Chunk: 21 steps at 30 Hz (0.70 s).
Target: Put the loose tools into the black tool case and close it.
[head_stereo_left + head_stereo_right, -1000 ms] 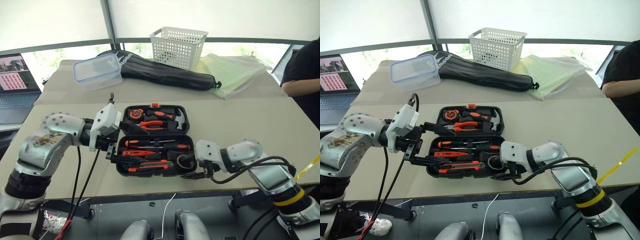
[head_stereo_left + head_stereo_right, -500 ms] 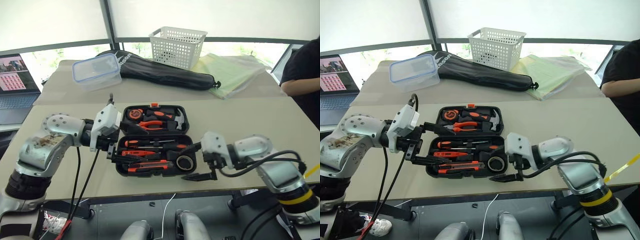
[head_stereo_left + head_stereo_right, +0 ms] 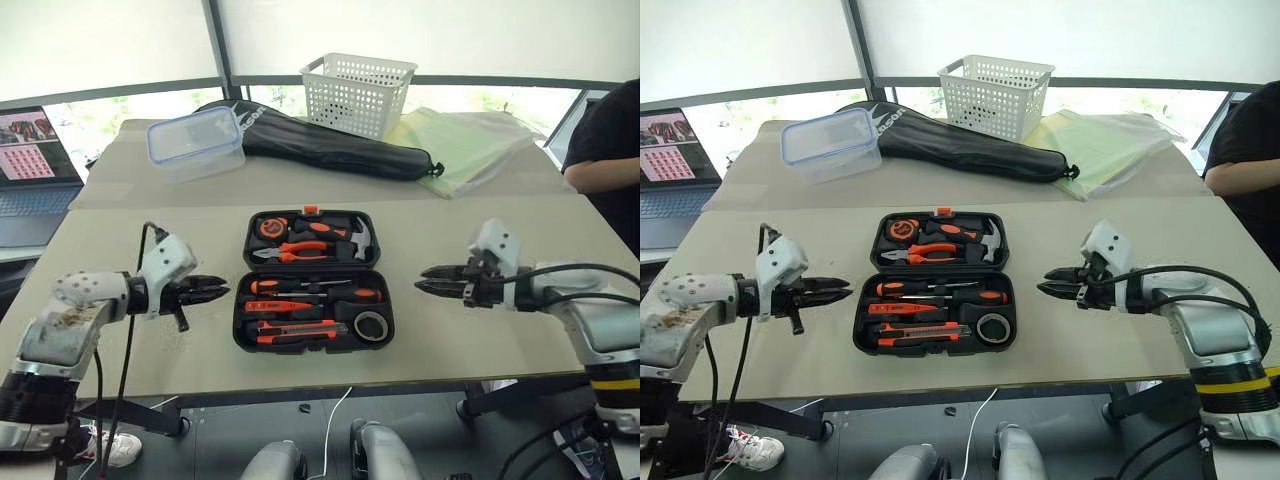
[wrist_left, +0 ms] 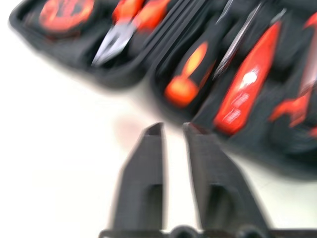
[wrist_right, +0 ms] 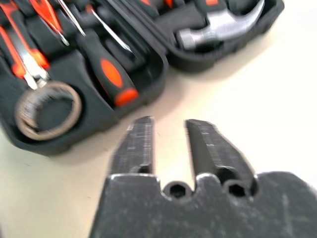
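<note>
While case (image 3: pixel 312 281) lies open; left hand (image 3: pixel 222 288) near-closed, empty; right hand (image 3: pixel 424 280) near-closed, empty

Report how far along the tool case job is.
Done: screwdrivers, knife and tape roll lie in the case. In hand: nothing; left tool and right tool sit nearly shut beside it, holding nothing. Left: the case lies open; close it.

White lettering runs along the long black bag (image 3: pixel 330 146) near its left end, too small to read. No other text, label or number is legible.
</note>
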Available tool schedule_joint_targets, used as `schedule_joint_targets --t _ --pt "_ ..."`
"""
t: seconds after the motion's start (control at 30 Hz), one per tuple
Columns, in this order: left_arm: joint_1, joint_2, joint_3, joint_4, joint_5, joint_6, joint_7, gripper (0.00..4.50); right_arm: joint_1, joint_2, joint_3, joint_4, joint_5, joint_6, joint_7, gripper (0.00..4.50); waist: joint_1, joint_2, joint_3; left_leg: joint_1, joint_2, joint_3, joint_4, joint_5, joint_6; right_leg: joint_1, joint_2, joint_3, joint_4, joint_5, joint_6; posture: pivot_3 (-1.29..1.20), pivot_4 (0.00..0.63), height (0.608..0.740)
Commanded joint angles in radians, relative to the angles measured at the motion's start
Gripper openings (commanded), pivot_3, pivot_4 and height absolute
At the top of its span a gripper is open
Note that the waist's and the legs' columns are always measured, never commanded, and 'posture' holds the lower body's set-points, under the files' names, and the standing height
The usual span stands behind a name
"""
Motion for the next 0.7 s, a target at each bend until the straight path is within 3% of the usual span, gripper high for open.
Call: schedule_joint_targets --t 0.03,0.17,0.3,0.5,0.7 --pt "-0.031 -0.024 -0.051 0.019 0.074 -0.013 0.048 0.00 -0.074 0.053 0.059 0.076 -0.070 -0.091 -0.011 0.03 -0.001 0.000 0.000 0.000 0.000 0.000 0.000 0.000 0.000 0.000 0.000 0.000 0.000 0.000 0.000 0.00 0.150 0.740" --pt "-0.042 -0.080 -0.073 -0.019 0.039 -0.010 0.019 0.00 -0.140 0.106 0.122 0.167 -0.131 -0.154 0.001 0.03 -0.005 0.000 0.000 0.000 0.000 0.000 0.000 0.000 0.000 0.000 0.000 0.001 0.001 0.000 0.000 0.00 0.150 0.740" --pt "-0.031 -0.111 -0.072 -0.079 -0.004 -0.013 -0.028 0.00 -0.130 0.119 0.132 0.128 -0.097 -0.179 0.082 0.03 0.002 0.000 0.000 -0.004 0.000 -0.001 0.001 0.000 0.000 -0.005 0.000 -0.001 0.001 0.000 0.000 0.00 0.150 0.740" --pt "0.022 -0.092 -0.074 -0.173 -0.044 -0.010 -0.106 0.00 -0.033 0.067 0.118 -0.031 -0.042 -0.182 0.197 0.03 0.002 0.000 0.000 -0.009 0.000 -0.002 0.000 0.000 0.000 -0.008 0.000 -0.003 0.001 0.000 0.000 0.00 0.150 0.740" --pt "0.073 -0.067 -0.069 -0.209 -0.026 -0.024 -0.130 0.00 0.065 0.033 0.085 -0.116 -0.052 -0.180 0.194 0.03 0.003 0.000 0.000 -0.010 0.000 -0.002 0.002 0.000 0.000 -0.008 0.000 -0.003 0.000 0.000 0.000 0.00 0.150 0.740"
